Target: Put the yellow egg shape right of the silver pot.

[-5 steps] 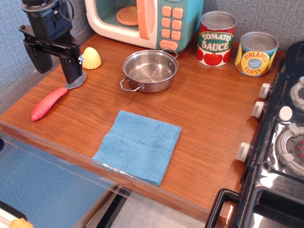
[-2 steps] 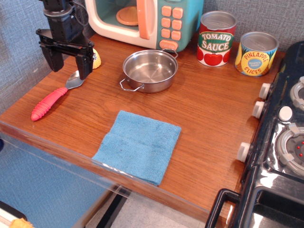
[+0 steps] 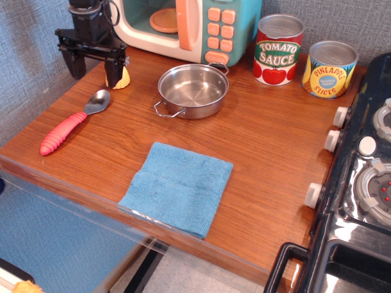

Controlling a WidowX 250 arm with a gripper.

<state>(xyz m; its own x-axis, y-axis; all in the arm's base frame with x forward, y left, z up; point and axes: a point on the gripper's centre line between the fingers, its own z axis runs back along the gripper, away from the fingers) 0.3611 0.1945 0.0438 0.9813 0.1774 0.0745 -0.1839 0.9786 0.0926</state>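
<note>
**Ana:** Observation.image has the gripper at the far left of the counter, well left of the silver pot. Its two black fingers are spread wide with nothing between them.

**Ben:** And the yellow egg shape?

**Ana:** Left of the pot as well, near it but apart, standing on the wooden counter. Only part of it shows: the nearer finger stands in front of it. So the egg looks to sit behind that finger, not between the two. I can't tell whether they touch.

**Ben:** Then the egg isn't grasped yet. What worries you?

**Ana:** The alignment. If the arm drops as it stands, I'd expect a fingertip to land on the dome or knock it sideways toward the toy microwave behind the pot. The ridged, rounded top could also squirt out of a pinch taken off-centre.

**Ben:** Anything else near?

**Ana:** The red-handled spoon lies left of the pot and nearer the counter's front edge; a low sweep could drag it. On the carry, the egg must clear the pot's rim and its wire handles. The landing spot right of the pot is bare wood, with the tomato sauce tin behind it, so a release too far back might bump that tin.
</note>
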